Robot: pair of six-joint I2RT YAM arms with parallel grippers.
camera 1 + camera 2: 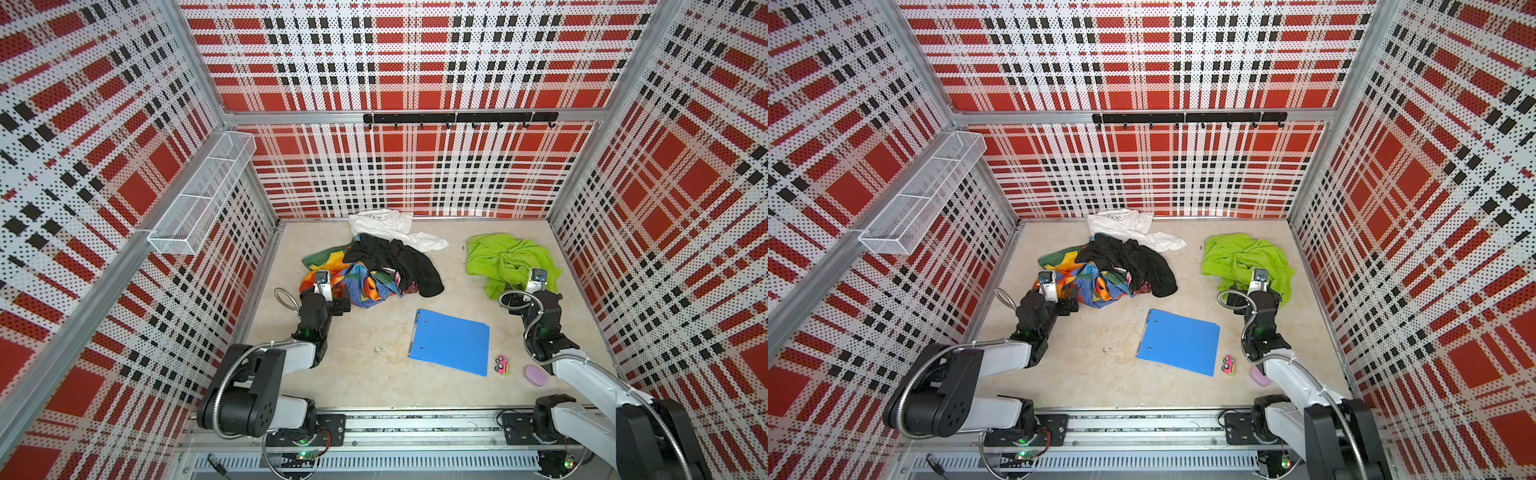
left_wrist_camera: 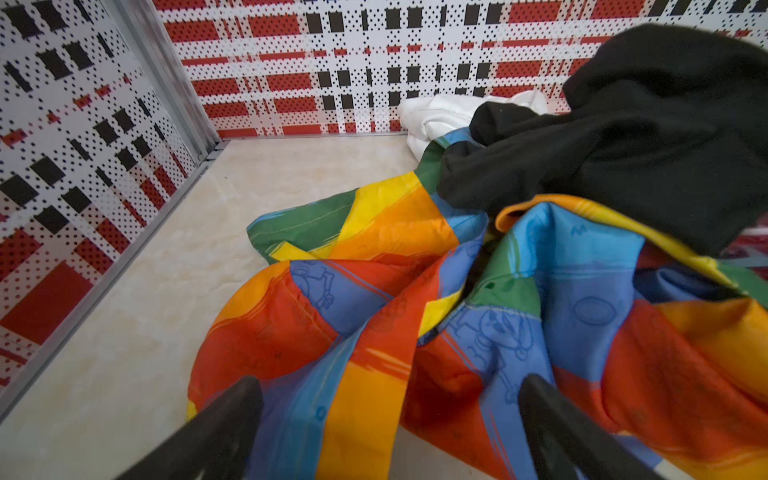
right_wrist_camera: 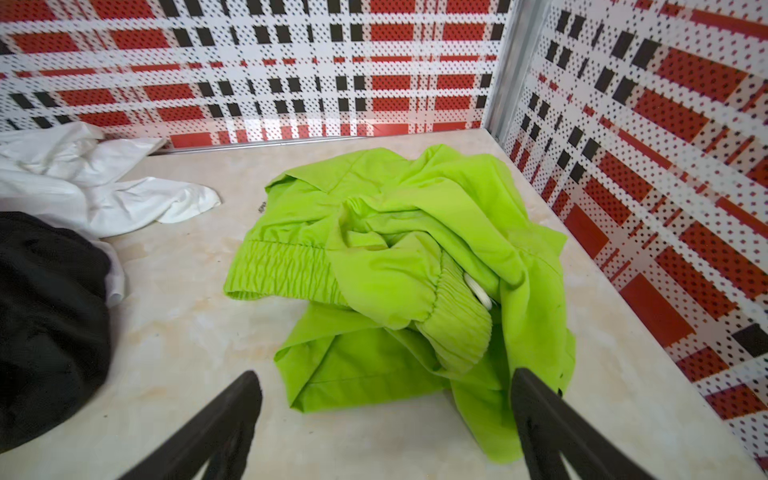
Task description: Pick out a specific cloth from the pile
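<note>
The pale tabletop (image 1: 353, 374) carries the pile (image 1: 374, 266) of rainbow, black and white fabrics toward the back. The cloth (image 1: 507, 257), lime green and crumpled, lies apart from the pile, on its right. A blue folder (image 1: 451, 343) lies flat nearer the front. The right gripper (image 3: 384, 376) hovers spread wide at the cloth's near edge. The left gripper (image 2: 388, 382), equally wide, is at the pile's near edge.

Bright, even light; shadows faint and soft. Both top views bow the plaid walls (image 1: 104, 145) at the edges. In the wrist views, the jaws look blurred.
</note>
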